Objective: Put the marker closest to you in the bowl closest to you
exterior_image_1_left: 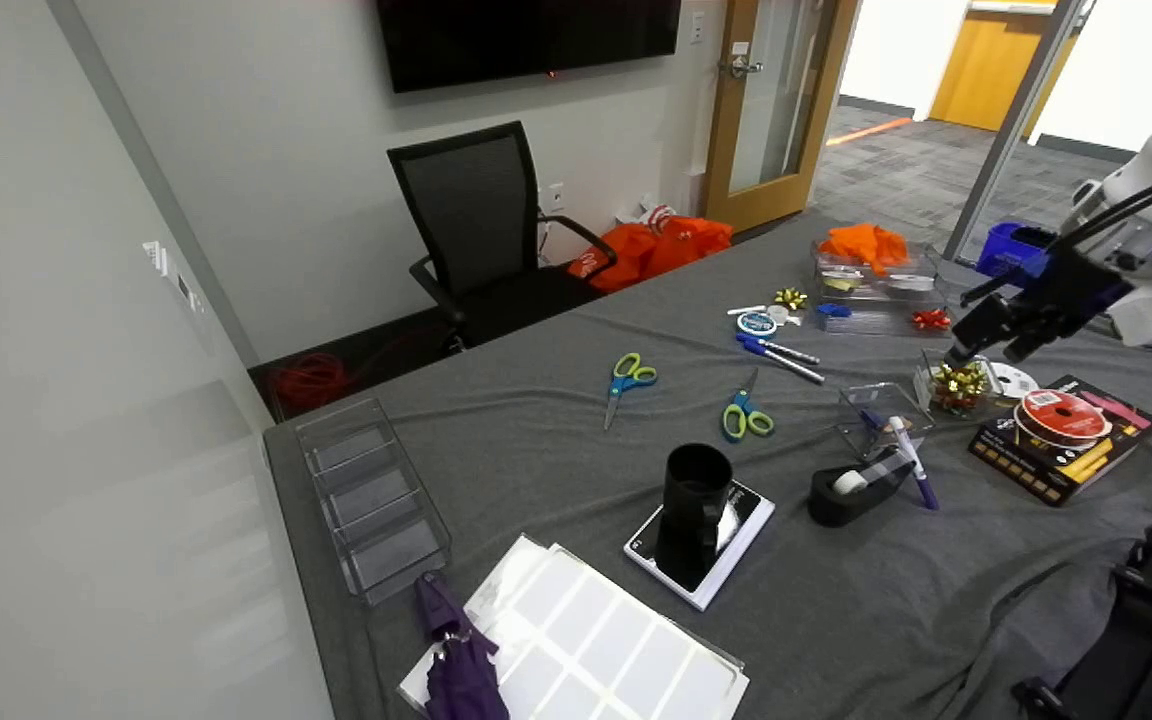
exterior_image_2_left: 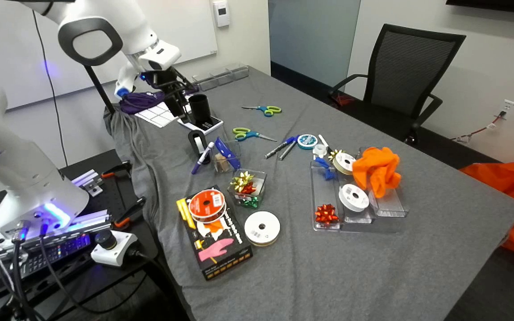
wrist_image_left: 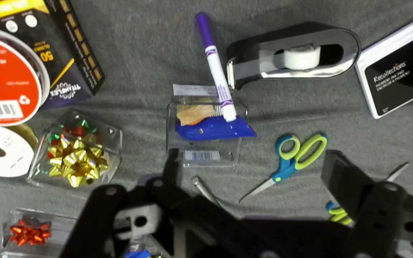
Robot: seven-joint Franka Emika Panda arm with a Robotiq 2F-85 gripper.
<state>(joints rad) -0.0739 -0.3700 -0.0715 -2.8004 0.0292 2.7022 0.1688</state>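
A white marker with a purple cap (wrist_image_left: 218,73) leans on a small clear square container (wrist_image_left: 228,152). Its capped end points to the cloth and its white end lies over the container's rim. The marker also shows in both exterior views (exterior_image_1_left: 911,462) (exterior_image_2_left: 203,157). The container holds a blue object (wrist_image_left: 210,129) and a tan piece. A second clear container (exterior_image_2_left: 260,176) beside it holds shiny bows. My gripper (wrist_image_left: 254,159) is open with nothing between its fingers, held above the table. It shows in both exterior views too (exterior_image_1_left: 986,345) (exterior_image_2_left: 184,113).
A tape dispenser (wrist_image_left: 339,53) stands close beside the marker. A black mug (exterior_image_1_left: 698,490) stands on an ink pad. Two scissors (wrist_image_left: 285,165), several other markers (exterior_image_2_left: 283,149), a glove box (exterior_image_2_left: 230,249) with a ribbon spool, and clear trays (exterior_image_2_left: 324,196) lie around.
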